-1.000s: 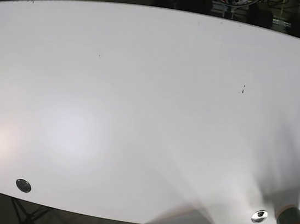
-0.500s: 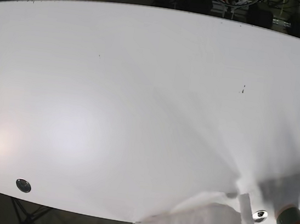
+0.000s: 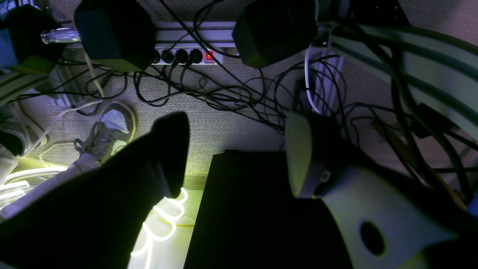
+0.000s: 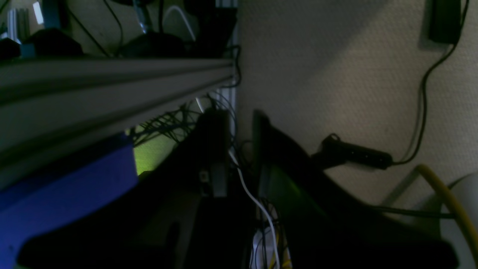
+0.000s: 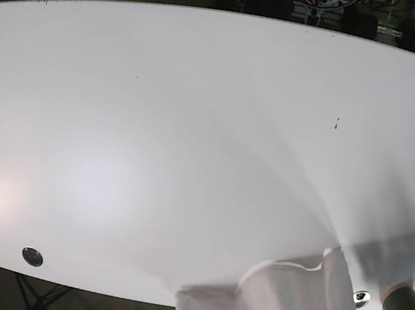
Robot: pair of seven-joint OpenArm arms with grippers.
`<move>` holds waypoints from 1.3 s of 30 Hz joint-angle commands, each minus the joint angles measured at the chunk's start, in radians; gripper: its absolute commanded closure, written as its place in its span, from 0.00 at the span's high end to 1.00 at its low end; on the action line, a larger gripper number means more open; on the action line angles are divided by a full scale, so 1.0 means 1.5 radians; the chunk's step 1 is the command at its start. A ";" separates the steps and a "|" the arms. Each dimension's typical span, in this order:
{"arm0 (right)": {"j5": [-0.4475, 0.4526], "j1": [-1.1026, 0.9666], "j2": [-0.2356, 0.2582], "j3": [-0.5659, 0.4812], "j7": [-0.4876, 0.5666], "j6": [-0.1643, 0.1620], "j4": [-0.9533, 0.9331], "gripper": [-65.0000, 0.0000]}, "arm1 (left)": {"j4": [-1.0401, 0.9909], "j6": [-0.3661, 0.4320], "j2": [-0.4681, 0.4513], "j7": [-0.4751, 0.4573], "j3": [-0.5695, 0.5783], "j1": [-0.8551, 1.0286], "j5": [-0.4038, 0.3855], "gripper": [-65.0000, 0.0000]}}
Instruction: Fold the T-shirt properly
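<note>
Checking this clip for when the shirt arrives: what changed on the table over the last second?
The white T-shirt has come further up over the table's near edge at the lower right, from a small bit of cloth at the rim to a wide spread with a printed mark showing. Nothing shows who moves it. Neither gripper holds anything; both wrist cameras face the floor and cables. The table itself is unchanged.

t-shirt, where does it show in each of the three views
Base: the white T-shirt lies over the near table edge, lower right of the picture.
Left wrist: not in it; floor, cables and a power strip.
Right wrist: not in it; floor and cables.
Shared landmark: none with base; both wrist views show the floor and cables.
</note>
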 commanded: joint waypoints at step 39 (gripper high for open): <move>0.007 -0.374 0.040 0.042 -0.073 0.000 0.504 0.16 | 0.557 -0.074 0.025 0.003 0.027 0.386 -0.004 0.57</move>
